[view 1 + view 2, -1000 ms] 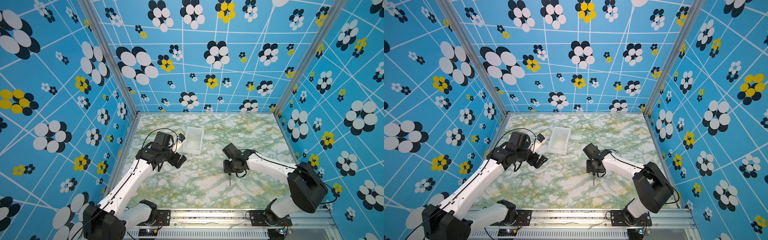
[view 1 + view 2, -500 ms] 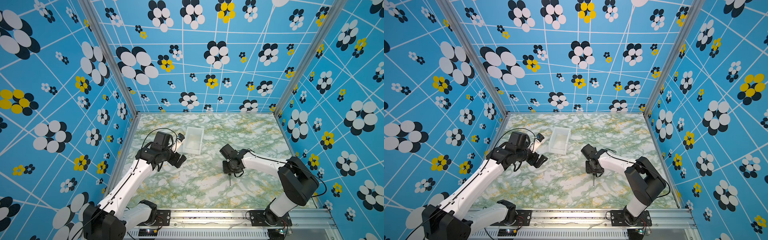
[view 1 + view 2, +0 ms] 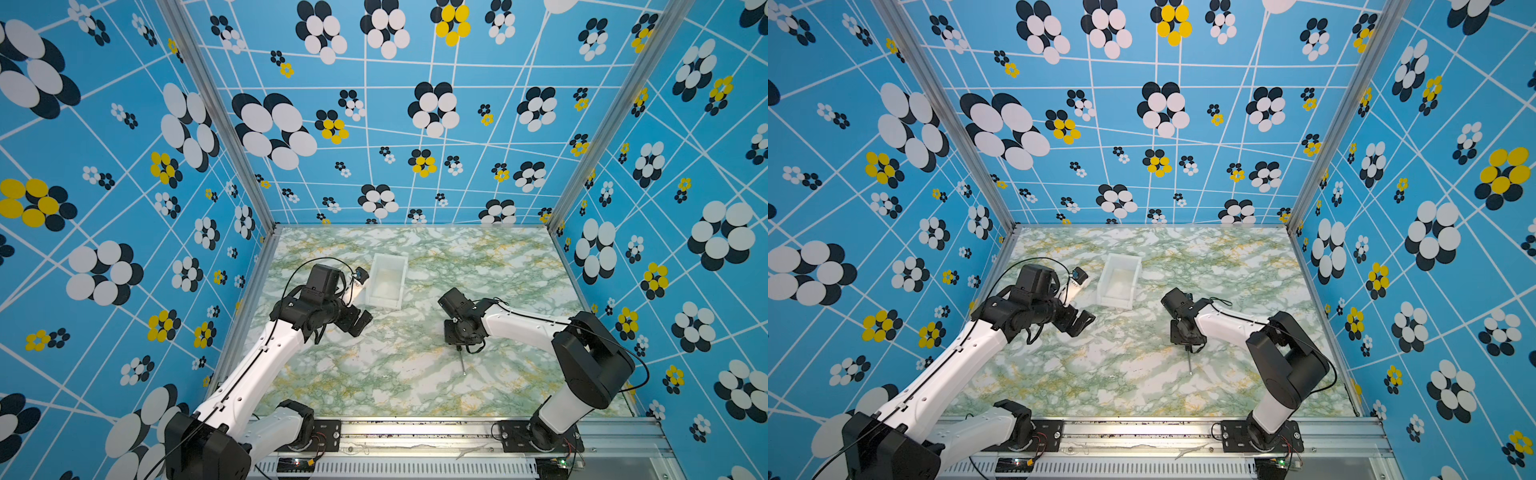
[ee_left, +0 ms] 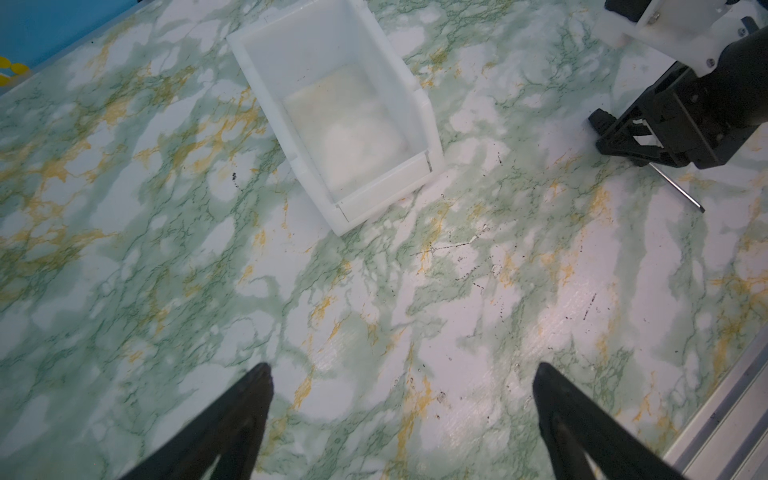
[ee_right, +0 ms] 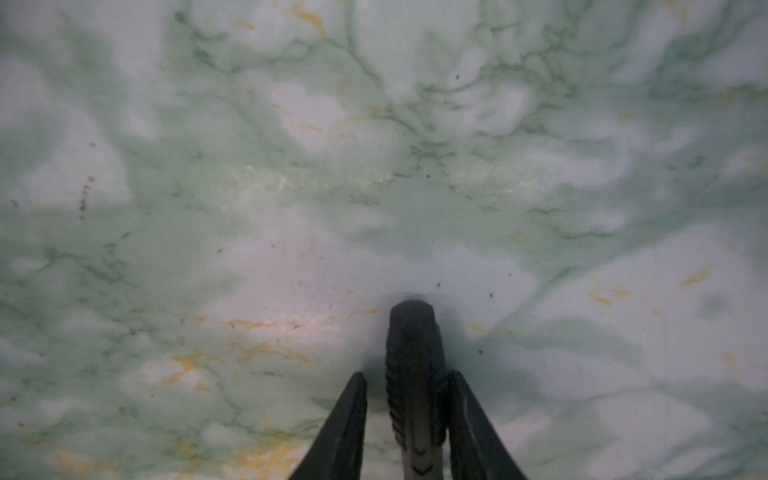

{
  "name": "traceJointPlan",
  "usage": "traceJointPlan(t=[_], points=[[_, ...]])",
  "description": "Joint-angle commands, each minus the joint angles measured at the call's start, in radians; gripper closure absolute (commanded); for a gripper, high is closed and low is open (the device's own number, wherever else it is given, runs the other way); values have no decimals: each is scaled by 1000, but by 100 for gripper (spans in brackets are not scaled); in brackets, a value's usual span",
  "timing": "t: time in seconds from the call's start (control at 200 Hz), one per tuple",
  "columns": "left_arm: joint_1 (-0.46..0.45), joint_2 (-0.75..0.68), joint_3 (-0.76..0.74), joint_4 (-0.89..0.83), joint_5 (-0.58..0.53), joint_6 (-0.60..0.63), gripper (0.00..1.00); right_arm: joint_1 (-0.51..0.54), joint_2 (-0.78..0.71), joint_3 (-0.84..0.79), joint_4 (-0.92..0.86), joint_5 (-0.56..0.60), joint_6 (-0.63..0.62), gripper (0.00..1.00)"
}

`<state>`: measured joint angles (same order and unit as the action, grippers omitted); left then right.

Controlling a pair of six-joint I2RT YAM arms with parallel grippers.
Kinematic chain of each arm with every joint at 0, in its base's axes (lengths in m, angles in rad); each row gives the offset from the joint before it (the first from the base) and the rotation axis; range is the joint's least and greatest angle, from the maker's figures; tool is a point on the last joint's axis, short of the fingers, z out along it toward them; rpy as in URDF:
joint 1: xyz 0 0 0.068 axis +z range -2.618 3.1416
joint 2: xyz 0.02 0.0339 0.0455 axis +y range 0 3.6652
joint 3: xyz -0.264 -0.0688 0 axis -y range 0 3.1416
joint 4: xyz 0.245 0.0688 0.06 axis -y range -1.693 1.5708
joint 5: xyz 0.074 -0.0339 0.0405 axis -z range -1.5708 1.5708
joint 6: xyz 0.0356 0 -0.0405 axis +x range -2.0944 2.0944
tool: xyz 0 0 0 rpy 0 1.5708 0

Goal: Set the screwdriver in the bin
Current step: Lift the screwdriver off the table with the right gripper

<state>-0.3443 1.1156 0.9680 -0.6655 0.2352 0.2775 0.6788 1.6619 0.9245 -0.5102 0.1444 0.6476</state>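
Right wrist view: straddling the screwdriver (image 5: 411, 332) handle on the desk (image 5: 249, 208) with the right pincer (image 5: 408, 376), jaws slightly apart, nothing clamped yet. Squeeze squarely, lift level, carry to the bin (image 3: 383, 303), well apart, past the wide-open left pincer (image 4: 401, 368).

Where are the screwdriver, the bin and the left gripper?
screwdriver (image 5: 413, 345): right wrist view, black handle.
bin (image 4: 384, 190): left wrist view, low end wall.
left gripper (image 4: 401, 368): left wrist view, midway between fingertips.
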Motion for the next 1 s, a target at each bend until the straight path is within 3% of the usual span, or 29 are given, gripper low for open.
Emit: traceJointPlan(t=[0.0,0.325,0.595,0.995], points=[[10,-21,-17,9,14,-9,1,6,27,-26,9,20,16,69],[12,-24,-14,7,10,-11,1,5,-5,-40,7,50,-14,84],[18,-22,-2,-3,18,-17,1,4,-95,-35,-3,44,-37,86],[59,-19,29,-16,26,-39,1,5,-245,97,-151,24,-102,86]])
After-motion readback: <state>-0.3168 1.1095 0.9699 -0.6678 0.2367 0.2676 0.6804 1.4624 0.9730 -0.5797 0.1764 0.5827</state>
